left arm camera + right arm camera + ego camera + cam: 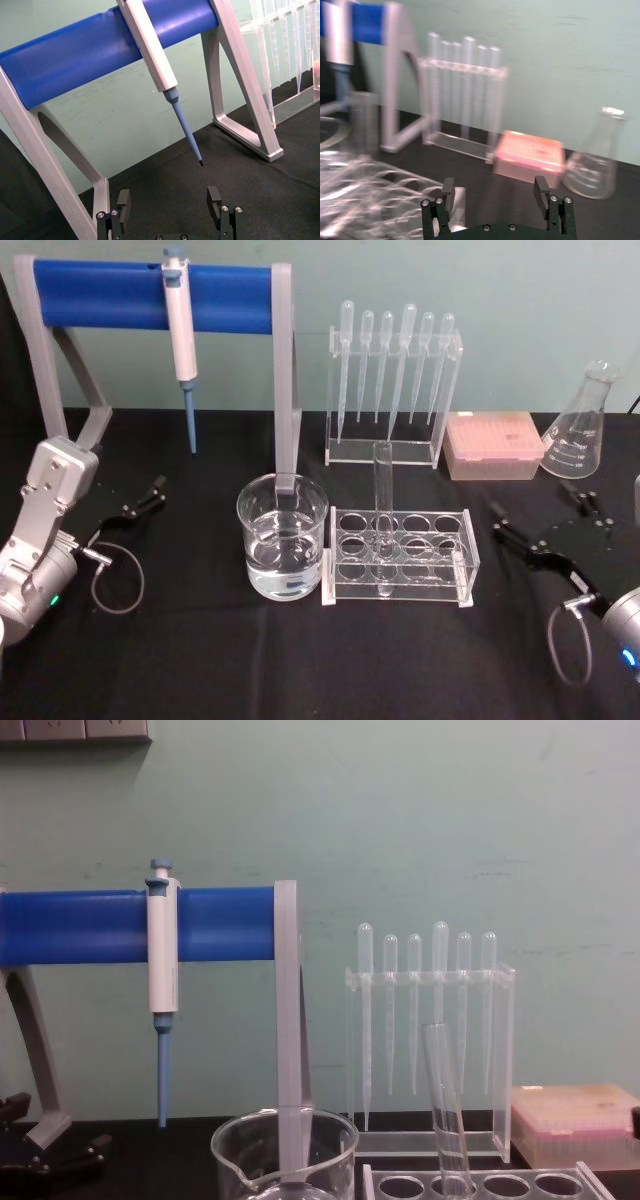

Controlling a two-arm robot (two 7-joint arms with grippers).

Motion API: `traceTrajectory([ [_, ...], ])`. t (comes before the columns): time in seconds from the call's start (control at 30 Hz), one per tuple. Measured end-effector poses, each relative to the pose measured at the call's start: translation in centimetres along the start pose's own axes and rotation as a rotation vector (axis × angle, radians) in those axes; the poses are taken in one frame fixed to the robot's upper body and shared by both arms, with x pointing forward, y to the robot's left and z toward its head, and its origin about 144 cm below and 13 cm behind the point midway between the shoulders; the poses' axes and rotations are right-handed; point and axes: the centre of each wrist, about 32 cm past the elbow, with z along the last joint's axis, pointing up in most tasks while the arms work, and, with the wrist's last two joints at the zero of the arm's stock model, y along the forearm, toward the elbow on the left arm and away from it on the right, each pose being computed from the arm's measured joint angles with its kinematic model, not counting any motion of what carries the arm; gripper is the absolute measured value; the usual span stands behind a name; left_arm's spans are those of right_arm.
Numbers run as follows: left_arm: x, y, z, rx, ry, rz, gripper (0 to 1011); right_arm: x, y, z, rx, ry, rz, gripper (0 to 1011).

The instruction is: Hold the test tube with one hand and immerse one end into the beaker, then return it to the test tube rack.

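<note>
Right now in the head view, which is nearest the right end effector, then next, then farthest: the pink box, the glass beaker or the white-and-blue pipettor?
From the right end effector:
1. Pink box, just behind it.
2. Wide clear glass beaker, table centre.
3. White-and-blue pipettor, far left, hanging on the blue stand.

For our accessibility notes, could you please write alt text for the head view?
A test tube stands upright in a clear rack beside a beaker of clear liquid on a black table. The left end effector and right end effector are open at either side, holding nothing.
</note>
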Motion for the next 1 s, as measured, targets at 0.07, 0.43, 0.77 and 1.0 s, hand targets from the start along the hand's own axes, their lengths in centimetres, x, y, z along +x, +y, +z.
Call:
traceTrajectory([
  [0.07, 0.0, 0.0, 0.0, 0.0, 0.0, 0.0, 1000, 0.3, 0.7, -0.3, -0.01, -0.024, -0.052, 1002],
  [0.43, 0.0, 0.0, 0.0, 0.0, 0.0, 0.0, 1000, 0.8, 5.3, -2.7, -0.079, -0.114, -0.146, 1002],
  [0.77, 0.0, 0.0, 0.0, 0.0, 0.0, 0.0, 1000, 0.5, 6.6, -3.4, -0.112, -0.126, -0.133, 1002],
  [1.0, 0.0, 0.0, 0.0, 0.0, 0.0, 0.0, 1000, 0.6, 6.5, -3.3, -0.11, -0.125, -0.132, 1002],
])
